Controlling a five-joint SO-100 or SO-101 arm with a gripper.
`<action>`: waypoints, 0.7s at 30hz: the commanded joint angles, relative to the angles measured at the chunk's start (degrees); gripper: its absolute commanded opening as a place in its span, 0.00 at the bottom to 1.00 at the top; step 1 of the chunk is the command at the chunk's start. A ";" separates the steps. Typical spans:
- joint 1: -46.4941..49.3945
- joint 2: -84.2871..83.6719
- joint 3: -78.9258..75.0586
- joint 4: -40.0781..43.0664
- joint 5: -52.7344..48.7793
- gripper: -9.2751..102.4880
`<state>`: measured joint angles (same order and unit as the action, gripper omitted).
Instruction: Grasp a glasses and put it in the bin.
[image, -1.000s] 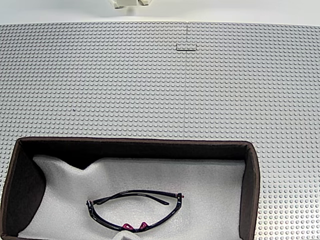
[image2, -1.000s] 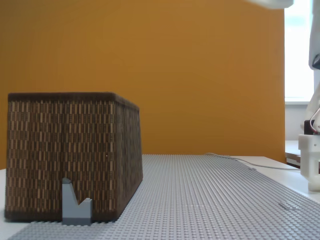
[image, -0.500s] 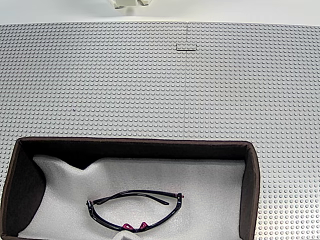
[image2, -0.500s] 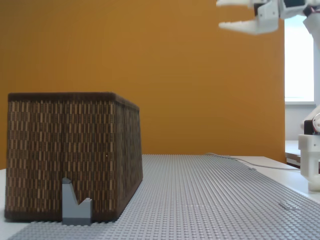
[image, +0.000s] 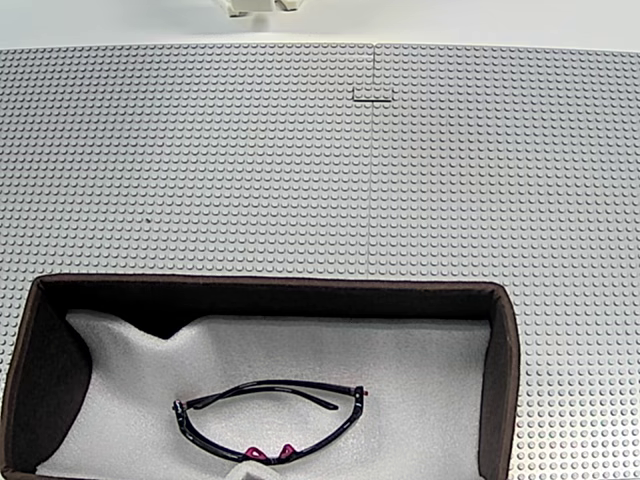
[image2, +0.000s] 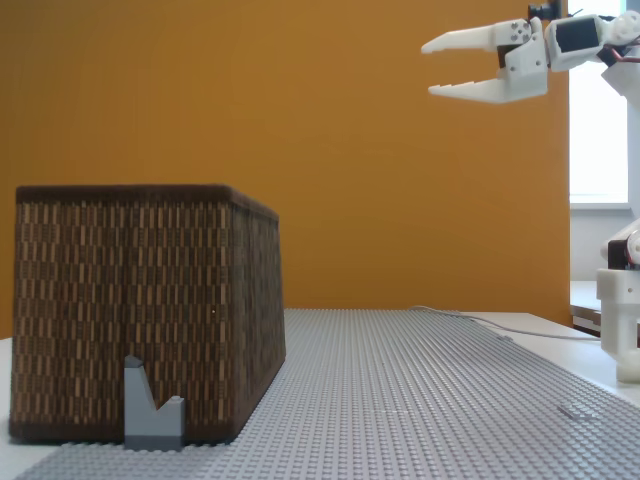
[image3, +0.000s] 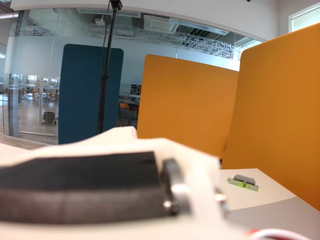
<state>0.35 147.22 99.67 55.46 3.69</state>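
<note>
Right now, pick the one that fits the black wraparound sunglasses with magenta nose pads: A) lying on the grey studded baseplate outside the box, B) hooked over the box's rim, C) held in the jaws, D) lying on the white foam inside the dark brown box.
D: a fixed view shows the black wraparound sunglasses resting on the white foam inside the dark brown box, while the white gripper hangs open and empty high above the baseplate.

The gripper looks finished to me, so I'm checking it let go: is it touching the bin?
Apart. In a fixed view from the side, the open gripper hangs high and to the right of the bin, with orange wall between them.
</note>
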 joint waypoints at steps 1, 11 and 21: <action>0.53 1.41 2.02 -1.58 -0.09 0.26; -0.26 2.11 1.76 -0.18 0.18 0.25; -0.53 2.02 2.20 -0.53 0.35 0.25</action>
<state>0.00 148.27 101.16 54.84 3.34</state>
